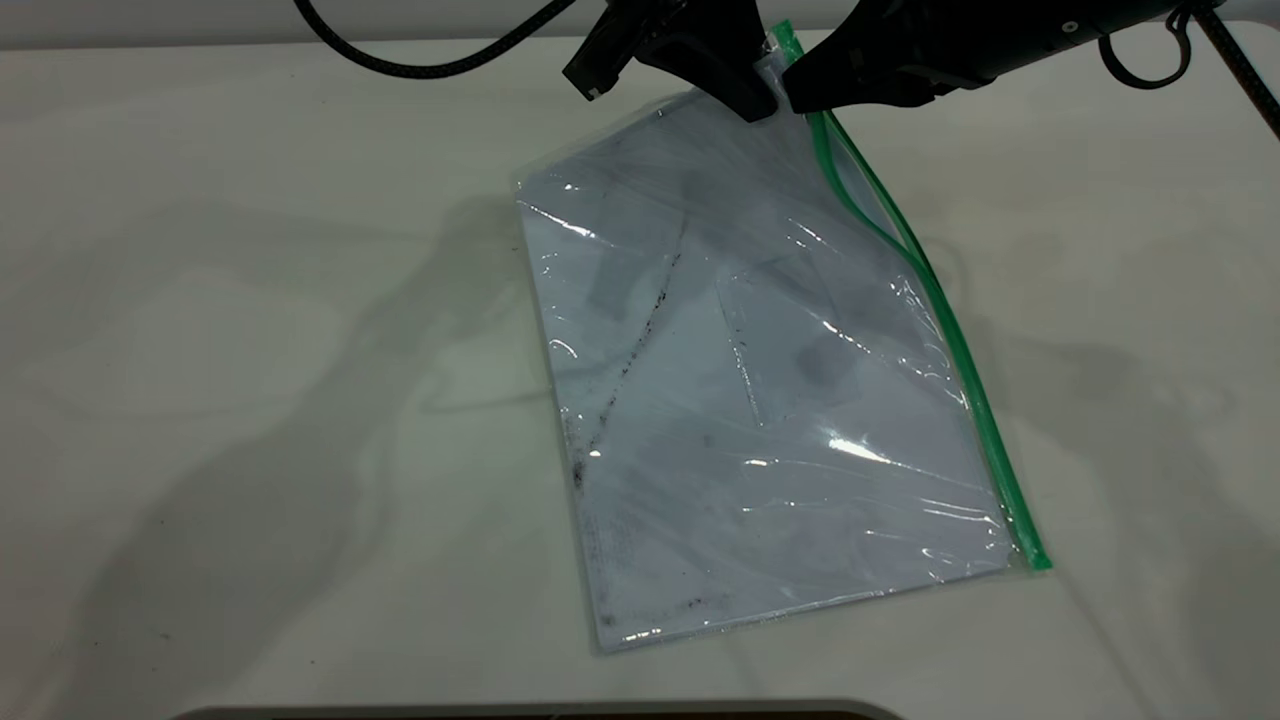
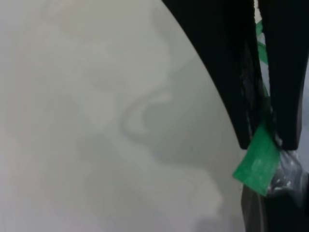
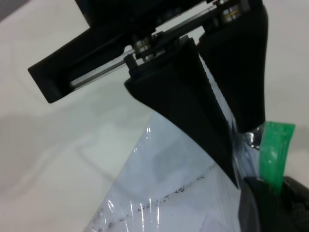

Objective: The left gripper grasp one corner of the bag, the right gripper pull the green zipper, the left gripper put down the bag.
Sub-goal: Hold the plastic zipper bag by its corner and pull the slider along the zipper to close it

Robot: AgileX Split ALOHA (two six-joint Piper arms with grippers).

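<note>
While I watch from the exterior camera, the left gripper point(image 1: 757, 100) is clamped on the corner point(image 1: 775, 60) of the bag point(image 1: 760, 400), holding that far end lifted off the white worktop point(image 1: 250, 350) while the near end lies flat on it. My left wrist camera confirms it: both black jaws are pressed together on the plastic, with a stub of the green zipper point(image 2: 258, 162) poking out just past their tips.

Right beside it, the right gripper point(image 1: 800, 98) sits at the same raised corner, nose to nose with the left one and right on the green strip. Its jaws are pinched on the strip; its tip is pressed in close against the left one. From the right wrist camera I see the left gripper point(image 3: 231, 145) biting the pouch and the end of the green strip point(image 3: 274, 150) standing up next to it.

Along the bag's right edge the zipper point(image 1: 940, 310) runs down to the near corner. A dark smudge line point(image 1: 640, 340) crosses the white sheet inside.
</note>
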